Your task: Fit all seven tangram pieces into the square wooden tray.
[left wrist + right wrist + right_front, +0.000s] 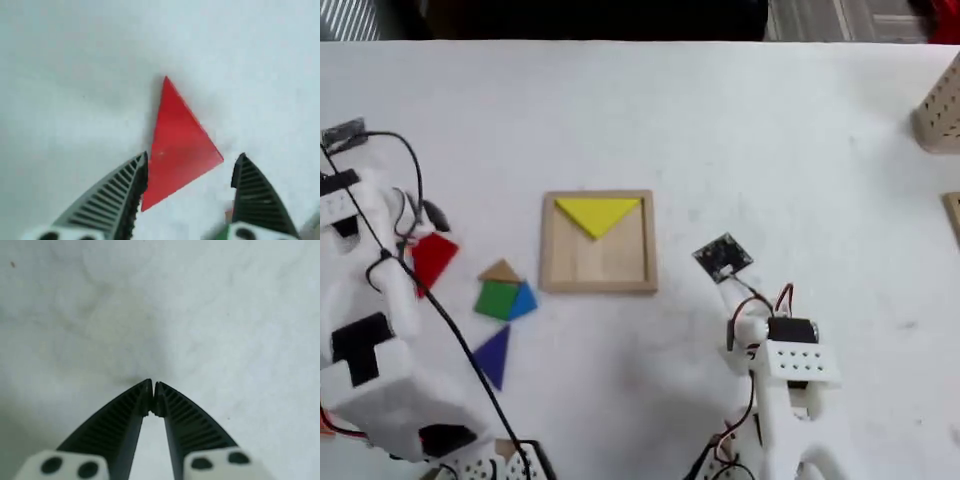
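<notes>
Left fingers flank red triangle, tip seemingly away.

Likely a robotics lab or test bench: a plain white surface, a small white left arm left of the wooden tray and a right arm to its right. Bare wires loop left of the tray, and a perforated block stands far right.

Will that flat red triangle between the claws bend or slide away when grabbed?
Probably stiff: the flat red triangular piece keeps crisp, straight edges. It lies flat on the smooth white table, so it may skid when nudged. Looking thin and flat, it should not roll or tip.
</notes>
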Robot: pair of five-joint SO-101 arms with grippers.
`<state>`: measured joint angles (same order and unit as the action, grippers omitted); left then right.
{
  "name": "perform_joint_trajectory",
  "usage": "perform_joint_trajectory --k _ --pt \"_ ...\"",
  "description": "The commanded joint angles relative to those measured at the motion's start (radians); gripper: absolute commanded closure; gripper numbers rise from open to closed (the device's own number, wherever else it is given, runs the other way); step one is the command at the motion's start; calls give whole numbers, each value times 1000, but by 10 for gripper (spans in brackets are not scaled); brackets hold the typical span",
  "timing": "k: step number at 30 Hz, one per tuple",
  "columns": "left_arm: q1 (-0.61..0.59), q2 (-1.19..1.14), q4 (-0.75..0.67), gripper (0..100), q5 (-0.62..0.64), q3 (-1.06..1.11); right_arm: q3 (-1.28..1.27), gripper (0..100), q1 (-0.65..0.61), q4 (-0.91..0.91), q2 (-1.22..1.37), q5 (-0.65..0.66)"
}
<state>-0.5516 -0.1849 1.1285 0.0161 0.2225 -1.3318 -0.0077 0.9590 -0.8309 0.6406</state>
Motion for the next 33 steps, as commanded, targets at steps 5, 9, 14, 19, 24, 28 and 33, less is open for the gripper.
perform_joint_trajectory --k 5,9,14,19,24,28,33 --pt "47 42 -106 723 -28 97 5 981 -12 7 -5 12" --pt "24 24 -121 627 -48 97 5 981 -12 7 -5 12" --pt "25 15 -124 622 -104 97 5 981 -12 7 -5 12" --pt "21 15 -181 643 -126 124 5 981 -12 7 -5 12" --pt "28 15 -252 644 -126 184 5 981 -12 7 -5 12" --pt "27 15 -295 644 -127 224 5 981 -12 7 -5 12" --pt "24 15 -295 644 -163 229 5 981 -12 7 -5 12"
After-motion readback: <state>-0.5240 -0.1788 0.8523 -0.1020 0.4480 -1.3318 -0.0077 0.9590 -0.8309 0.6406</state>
